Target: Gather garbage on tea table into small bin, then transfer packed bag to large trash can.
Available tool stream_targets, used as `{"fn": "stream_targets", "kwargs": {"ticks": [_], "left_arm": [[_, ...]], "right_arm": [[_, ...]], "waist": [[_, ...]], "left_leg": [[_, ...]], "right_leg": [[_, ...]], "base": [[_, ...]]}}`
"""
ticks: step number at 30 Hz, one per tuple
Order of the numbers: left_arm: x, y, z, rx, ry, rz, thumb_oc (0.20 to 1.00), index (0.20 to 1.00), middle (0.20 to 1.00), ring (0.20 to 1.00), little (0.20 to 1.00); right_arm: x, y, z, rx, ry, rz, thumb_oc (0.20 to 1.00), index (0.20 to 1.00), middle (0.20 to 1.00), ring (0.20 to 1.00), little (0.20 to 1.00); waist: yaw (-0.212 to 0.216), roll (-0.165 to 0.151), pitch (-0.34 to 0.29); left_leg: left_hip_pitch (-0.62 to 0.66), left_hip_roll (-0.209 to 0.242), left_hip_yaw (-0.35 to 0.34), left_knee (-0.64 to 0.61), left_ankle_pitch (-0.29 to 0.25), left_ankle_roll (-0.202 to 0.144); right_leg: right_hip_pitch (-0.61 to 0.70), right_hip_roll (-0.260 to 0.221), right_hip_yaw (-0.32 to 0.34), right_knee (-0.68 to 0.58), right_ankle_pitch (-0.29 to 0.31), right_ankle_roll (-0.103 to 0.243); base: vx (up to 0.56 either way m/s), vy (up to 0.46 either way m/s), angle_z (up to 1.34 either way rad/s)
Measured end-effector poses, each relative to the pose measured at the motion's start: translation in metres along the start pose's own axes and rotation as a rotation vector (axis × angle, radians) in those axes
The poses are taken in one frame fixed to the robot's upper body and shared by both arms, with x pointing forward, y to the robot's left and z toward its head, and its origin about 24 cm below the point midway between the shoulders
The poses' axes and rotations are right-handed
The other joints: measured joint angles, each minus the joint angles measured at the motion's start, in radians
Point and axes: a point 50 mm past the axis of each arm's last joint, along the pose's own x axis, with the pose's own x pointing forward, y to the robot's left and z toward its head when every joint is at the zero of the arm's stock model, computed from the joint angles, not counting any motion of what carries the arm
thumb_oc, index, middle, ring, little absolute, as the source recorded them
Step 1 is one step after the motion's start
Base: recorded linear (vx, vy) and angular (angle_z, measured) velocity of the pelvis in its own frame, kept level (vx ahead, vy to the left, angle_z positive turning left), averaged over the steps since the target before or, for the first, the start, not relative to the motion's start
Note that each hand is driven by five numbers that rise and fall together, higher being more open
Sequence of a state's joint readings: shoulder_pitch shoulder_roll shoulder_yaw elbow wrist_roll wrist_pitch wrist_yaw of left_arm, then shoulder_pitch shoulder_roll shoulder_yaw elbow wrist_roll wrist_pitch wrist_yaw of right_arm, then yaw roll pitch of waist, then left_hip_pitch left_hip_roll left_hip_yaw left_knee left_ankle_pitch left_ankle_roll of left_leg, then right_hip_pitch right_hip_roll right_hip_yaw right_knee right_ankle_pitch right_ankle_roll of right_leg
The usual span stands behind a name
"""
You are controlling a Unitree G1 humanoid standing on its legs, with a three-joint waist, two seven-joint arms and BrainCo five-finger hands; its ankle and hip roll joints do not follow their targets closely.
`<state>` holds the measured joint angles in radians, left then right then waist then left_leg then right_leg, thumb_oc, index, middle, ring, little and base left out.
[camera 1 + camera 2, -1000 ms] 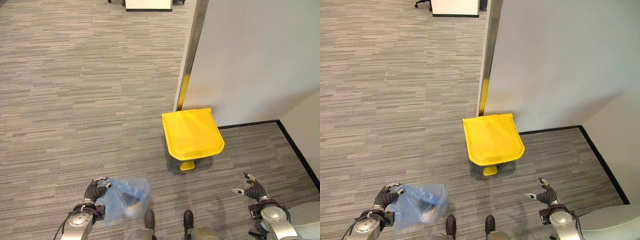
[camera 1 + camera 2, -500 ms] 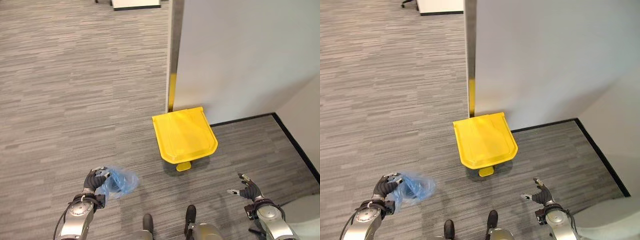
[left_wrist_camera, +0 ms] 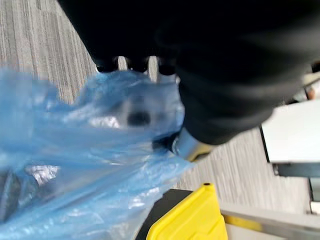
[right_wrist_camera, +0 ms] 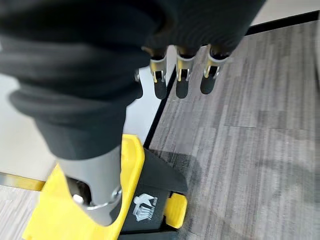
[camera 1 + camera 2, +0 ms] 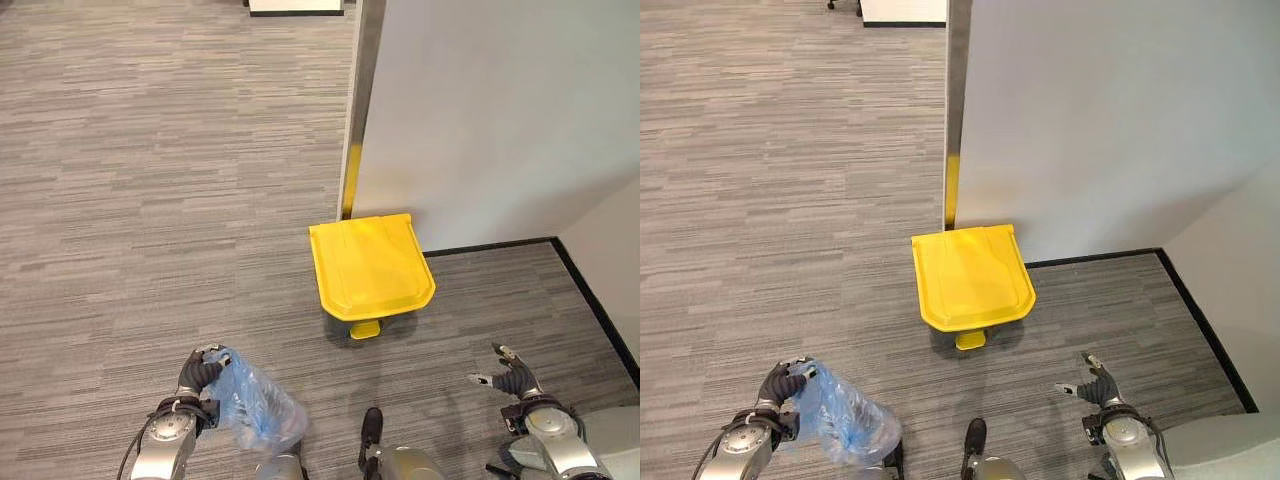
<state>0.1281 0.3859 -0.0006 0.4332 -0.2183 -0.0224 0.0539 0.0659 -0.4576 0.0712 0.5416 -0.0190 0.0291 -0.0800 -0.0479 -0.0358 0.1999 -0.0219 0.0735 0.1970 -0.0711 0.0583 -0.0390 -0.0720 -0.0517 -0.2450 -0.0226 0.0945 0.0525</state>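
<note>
Left robot hand [image 5: 199, 371]: curled round the gathered neck of a crinkled translucent blue plastic bag [image 5: 256, 411], low at the robot's left.
Blue bag: hanging below that grip, bulging with dark contents, clear of the carpet as far as can be told.
Right robot hand [image 5: 1095, 386]: spread loosely, holding nothing, low at the robot's right.
Large trash can [image 5: 369, 268]: dark-bodied pedal bin with a flat bright yellow lid, lid down, yellow pedal facing the robot, standing on grey striped carpet [image 5: 150, 200] against a pale wall corner [image 5: 480, 110]; well apart from the bag.
Progress: bag packed and carried, so gathering judged done; left to do: closing in, lid up, bag dropped inside.
Writing: a small white emblem on the bin's dark front [image 4: 146, 207], not readable.
</note>
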Motion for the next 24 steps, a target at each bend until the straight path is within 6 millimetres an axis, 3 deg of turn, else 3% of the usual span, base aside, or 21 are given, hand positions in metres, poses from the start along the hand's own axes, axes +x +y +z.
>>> {"fn": "stream_targets", "kwargs": {"ticks": [6, 11, 14, 16, 18, 19, 20, 21, 23, 24], "left_arm": [[-0.006, 0.0, -0.006, 0.003, 0.014, -0.012, 0.2, 0.2, 0.2, 0.2, 0.2], [-0.005, 0.002, -0.003, 0.007, 0.001, -0.007, 0.2, 0.2, 0.2, 0.2, 0.2], [-0.002, 0.009, 0.003, 0.025, -0.011, 0.016, 0.2, 0.2, 0.2, 0.2, 0.2], [-0.001, 0.009, 0.005, 0.026, -0.018, 0.016, 0.2, 0.2, 0.2, 0.2, 0.2], [0.005, 0.011, 0.01, 0.033, -0.022, 0.023, 0.2, 0.2, 0.2, 0.2, 0.2], [0.007, 0.012, 0.014, 0.034, -0.032, 0.03, 0.2, 0.2, 0.2, 0.2, 0.2], [0.009, 0.013, 0.017, 0.038, -0.039, 0.033, 0.2, 0.2, 0.2, 0.2, 0.2], [0.01, 0.013, 0.019, 0.039, -0.043, 0.033, 0.2, 0.2, 0.2, 0.2, 0.2], [0.014, 0.012, 0.024, 0.035, -0.053, 0.036, 0.2, 0.2, 0.2, 0.2, 0.2], [0.017, 0.012, 0.025, 0.034, -0.052, 0.037, 0.2, 0.2, 0.2, 0.2, 0.2]], "right_arm": [[-0.002, 0.004, -0.001, -0.011, 0.0, 0.017, 1.0, 1.0, 1.0, 1.0, 1.0], [0.0, 0.007, 0.012, -0.02, -0.05, 0.033, 1.0, 1.0, 1.0, 1.0, 1.0], [0.003, 0.006, 0.017, -0.019, -0.061, 0.029, 1.0, 1.0, 1.0, 1.0, 1.0], [0.005, 0.004, 0.021, -0.018, -0.073, 0.022, 1.0, 1.0, 1.0, 1.0, 1.0], [0.005, 0.004, 0.022, -0.019, -0.078, 0.021, 1.0, 1.0, 1.0, 1.0, 1.0], [0.004, 0.006, 0.02, -0.016, -0.07, 0.028, 1.0, 1.0, 1.0, 1.0, 1.0], [0.003, 0.009, 0.019, -0.012, -0.067, 0.034, 1.0, 1.0, 1.0, 1.0, 1.0], [0.002, 0.01, 0.017, -0.006, -0.061, 0.035, 1.0, 1.0, 1.0, 1.0, 1.0], [0.002, 0.01, 0.015, -0.003, -0.055, 0.032, 1.0, 1.0, 1.0, 1.0, 1.0], [0.0, 0.012, 0.012, 0.002, -0.046, 0.036, 1.0, 1.0, 1.0, 1.0, 1.0]], "waist": [[0.0, -0.009, -0.009], [0.006, -0.019, -0.012], [0.024, -0.044, 0.0], [0.034, -0.04, 0.021], [0.019, -0.036, 0.053], [0.018, -0.045, 0.064], [0.014, -0.05, 0.074], [-0.008, -0.048, 0.082], [-0.024, -0.056, 0.094], [-0.031, -0.059, 0.101]], "left_leg": [[0.035, -0.016, 0.027, -0.008, -0.001, 0.02], [0.04, -0.028, 0.053, -0.007, -0.009, 0.03], [0.005, -0.044, 0.05, 0.037, -0.051, 0.043], [0.005, -0.06, -0.026, 0.053, -0.067, 0.077], [0.012, -0.083, -0.05, 0.084, -0.096, 0.106], [0.012, -0.094, -0.055, 0.092, -0.097, 0.117], [0.012, -0.102, -0.063, 0.099, -0.102, 0.123], [0.005, -0.114, -0.088, 0.105, -0.108, 0.133], [0.003, -0.129, -0.122, 0.135, -0.119, 0.146], [0.002, -0.148, -0.148, 0.158, -0.147, 0.146]], "right_leg": [[0.031, -0.006, 0.027, -0.039, 0.02, 0.01], [0.027, -0.008, 0.058, -0.053, 0.042, 0.004], [-0.012, -0.023, 0.087, -0.009, 0.046, 0.011], [-0.072, -0.037, 0.098, 0.111, 0.016, 0.048], [-0.221, -0.086, 0.105, 0.426, -0.067, 0.129], [-0.281, -0.106, 0.105, 0.5, -0.109, 0.126], [-0.308, -0.116, 0.088, 0.457, -0.12, 0.125], [-0.323, -0.119, 0.037, 0.284, -0.106, 0.146], [-0.333, -0.113, 0.021, 0.122, -0.091, 0.163], [-0.354, -0.117, 0.016, 0.052, -0.079, 0.154]], "base": [[0.05, 0.027, -0.13], [0.02, 0.079, -0.2], [0.06, 0.204, -0.25], [0.06, 0.103, -0.21], [0.23, 0.043, 0.0], [0.28, 0.001, 0.24], [0.41, 0.016, 0.49], [0.31, 0.012, 0.6], [0.36, -0.029, 0.68], [0.52, -0.101, 0.79]]}}
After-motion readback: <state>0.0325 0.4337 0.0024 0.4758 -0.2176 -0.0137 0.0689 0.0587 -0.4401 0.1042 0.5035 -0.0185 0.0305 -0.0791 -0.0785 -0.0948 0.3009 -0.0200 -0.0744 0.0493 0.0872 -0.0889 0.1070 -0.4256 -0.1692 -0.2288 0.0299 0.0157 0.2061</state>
